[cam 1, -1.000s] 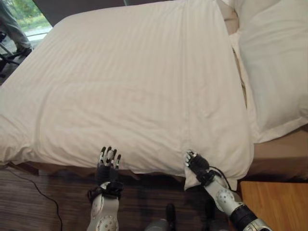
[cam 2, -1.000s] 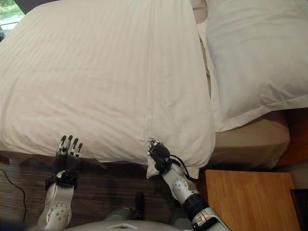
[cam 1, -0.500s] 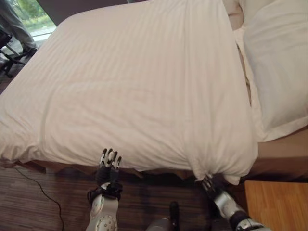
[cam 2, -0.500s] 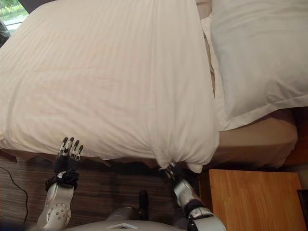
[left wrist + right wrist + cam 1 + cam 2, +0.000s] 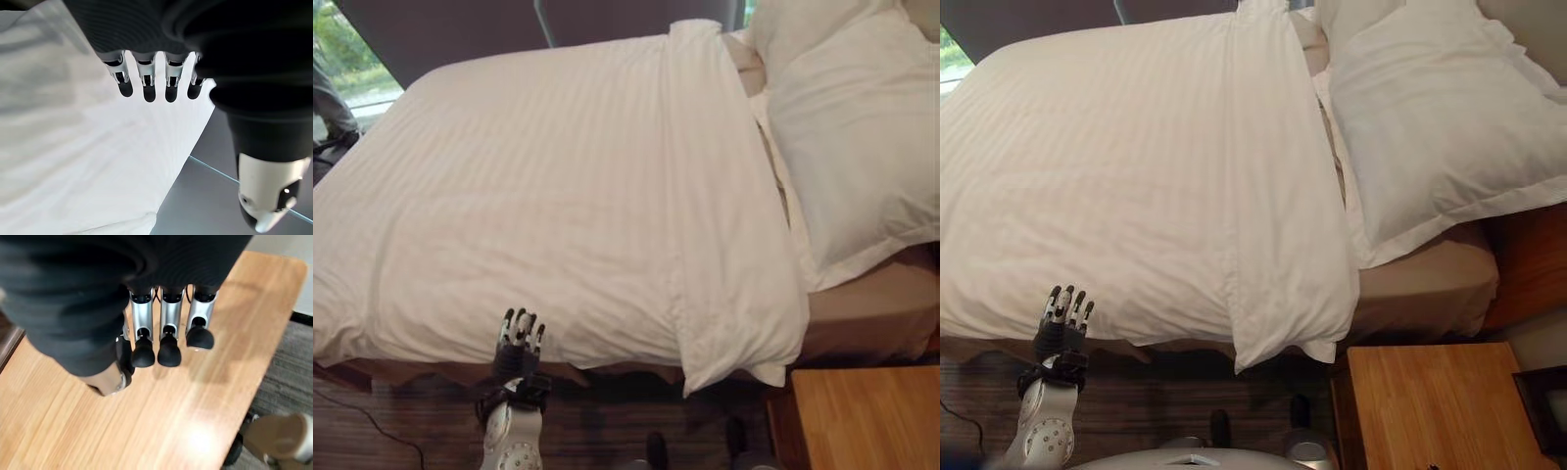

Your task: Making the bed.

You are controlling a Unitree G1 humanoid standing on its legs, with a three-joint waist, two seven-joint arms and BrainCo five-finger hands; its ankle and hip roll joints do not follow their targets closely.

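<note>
Now the right robot hand, having let go of the duvet, hangs nearly closed over the wooden surface, while the left robot hand stays open at the bed's edge.

Left hand: silver fingers with dark tips, dark ribbed cover over back and wrist, silver-grey forearm bearing small round screws. Right hand: identical silver fingers, rounded dark tips, dark ribbed cover.

We see the left hand raised upright on its arm, fingers straight and slightly spread, holding nothing. The right hand points its fingers downward, nearly closed side by side, thumb alongside, empty.
</note>
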